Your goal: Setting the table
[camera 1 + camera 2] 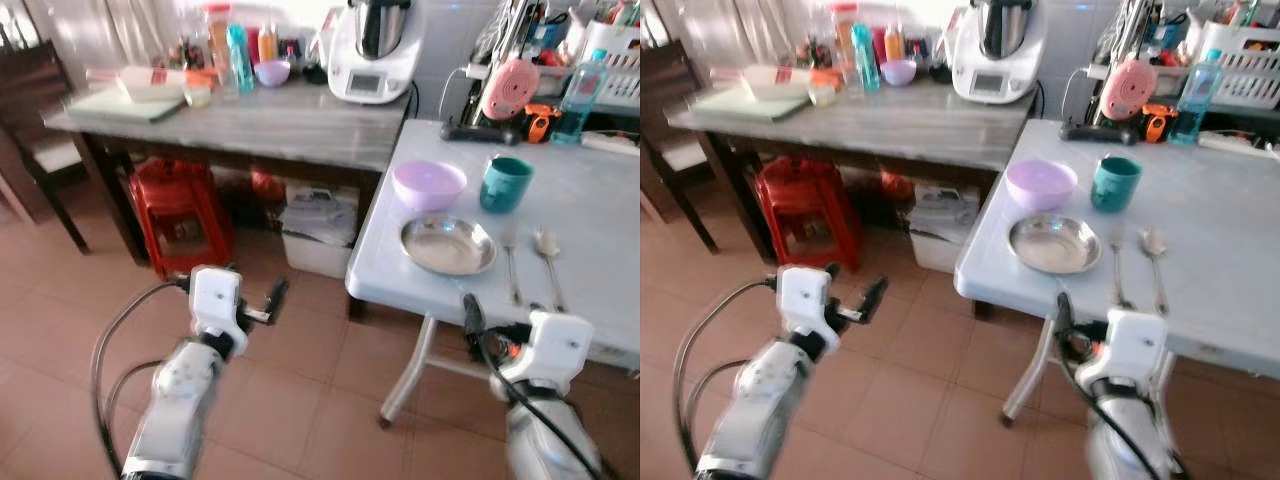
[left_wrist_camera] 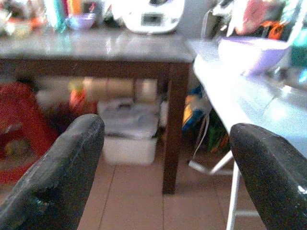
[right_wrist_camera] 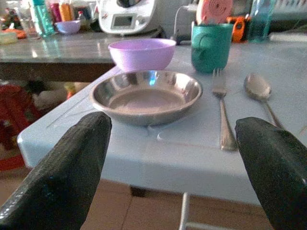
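On the white folding table [image 1: 600, 215] lies a steel plate [image 1: 448, 245] near the front edge. Behind it stand a purple bowl [image 1: 429, 185] and a green cup [image 1: 505, 184]. A fork [image 1: 511, 265] and a spoon [image 1: 549, 255] lie to the right of the plate. My right gripper [image 3: 168, 177] is open, low in front of the table edge, facing the steel plate [image 3: 146, 96] with nothing between its fingers. My left gripper [image 1: 272, 298] is open and empty over the tiled floor, left of the table.
A grey side table [image 1: 280, 120] at the back left holds bottles, a small bowl and a white kitchen machine [image 1: 372, 50]. Under it stand a red stool [image 1: 180, 215] and a white box [image 1: 320, 230]. A dark chair [image 1: 40, 130] stands far left. A water bottle [image 1: 580, 95] and a basket [image 1: 610, 45] are behind.
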`<state>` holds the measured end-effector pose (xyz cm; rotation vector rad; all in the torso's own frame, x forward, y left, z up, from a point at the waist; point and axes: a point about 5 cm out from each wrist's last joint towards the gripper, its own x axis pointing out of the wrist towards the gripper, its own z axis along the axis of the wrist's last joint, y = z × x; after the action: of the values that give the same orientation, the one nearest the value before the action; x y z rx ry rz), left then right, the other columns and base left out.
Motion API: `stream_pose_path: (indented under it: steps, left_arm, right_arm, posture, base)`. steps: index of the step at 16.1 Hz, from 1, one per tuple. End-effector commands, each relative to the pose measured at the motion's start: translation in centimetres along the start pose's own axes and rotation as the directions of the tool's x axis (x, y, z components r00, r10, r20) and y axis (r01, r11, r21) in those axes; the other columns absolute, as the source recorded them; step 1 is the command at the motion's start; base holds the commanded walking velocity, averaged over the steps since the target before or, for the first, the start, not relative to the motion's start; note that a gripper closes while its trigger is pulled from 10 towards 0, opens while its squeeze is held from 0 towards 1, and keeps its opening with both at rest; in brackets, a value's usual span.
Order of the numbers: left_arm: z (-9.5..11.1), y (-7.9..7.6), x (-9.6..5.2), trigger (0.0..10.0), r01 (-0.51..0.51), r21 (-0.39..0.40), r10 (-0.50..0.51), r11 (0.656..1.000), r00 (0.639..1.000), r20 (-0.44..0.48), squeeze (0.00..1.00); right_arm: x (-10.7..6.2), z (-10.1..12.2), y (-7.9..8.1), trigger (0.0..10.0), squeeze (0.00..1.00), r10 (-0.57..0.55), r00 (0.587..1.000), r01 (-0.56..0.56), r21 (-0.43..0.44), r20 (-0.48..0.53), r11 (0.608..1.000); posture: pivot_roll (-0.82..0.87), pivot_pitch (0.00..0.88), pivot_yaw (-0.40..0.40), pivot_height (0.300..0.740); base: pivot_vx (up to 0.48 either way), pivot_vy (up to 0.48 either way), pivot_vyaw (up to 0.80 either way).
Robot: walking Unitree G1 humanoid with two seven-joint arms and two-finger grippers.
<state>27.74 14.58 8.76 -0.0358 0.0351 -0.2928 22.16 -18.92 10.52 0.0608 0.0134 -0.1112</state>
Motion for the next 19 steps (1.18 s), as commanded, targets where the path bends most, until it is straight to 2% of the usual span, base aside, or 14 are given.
stream_pose_path:
  steps: [1, 4, 9, 13, 19]
  left_arm:
    - [0.5, 0.1, 0.2, 10.0, 0.004, 0.004, -0.004, 1.000, 1.000, 0.019, 0.00]
    - [0.6, 0.2, 0.4, 10.0, 0.012, -0.030, -0.011, 0.999, 1.000, 0.014, 0.00]
    - [1.0, -0.8, 0.3, 10.0, 0.096, -0.069, -0.093, 0.993, 0.995, 0.040, 0.00]
    - [1.0, -1.1, 0.2, 10.0, 0.133, -0.090, -0.129, 0.987, 0.991, 0.046, 0.00]
    - [1.0, -1.2, 0.2, 10.0, 0.144, -0.097, -0.140, 0.985, 0.989, 0.042, 0.00]
  right_arm:
    - [0.2, 0.3, 0.2, 10.0, 0.00, 0.004, 1.000, -0.004, -0.001, 0.007, 1.000]
    - [0.4, 0.3, 0.2, 10.0, 0.00, 0.005, 1.000, -0.005, -0.001, 0.007, 1.000]
    - [0.6, 0.3, 0.2, 10.0, 0.00, 0.007, 1.000, -0.007, -0.001, 0.005, 1.000]
    - [0.7, 0.4, 0.1, 10.0, 0.00, 0.005, 1.000, -0.005, -0.004, 0.006, 1.000]
    - [0.9, 0.5, 0.2, 10.0, 0.00, 0.011, 1.000, -0.011, -0.009, 0.010, 1.000]
  posture:
    - [0.00, 0.002, 0.042, 0.740]
    - [0.00, 0.002, 0.043, 0.740]
    - [0.00, 0.002, 0.038, 0.740]
    - [0.00, 0.000, 0.038, 0.740]
    - [0.00, 0.000, 0.034, 0.740]
  base:
    - [0.000, 0.000, 0.00]
    - [0.000, 0.000, 0.00]
    - [0.000, 0.000, 0.00]
    - [0.283, 0.000, -0.47]
    - [0.337, 0.000, 0.00]
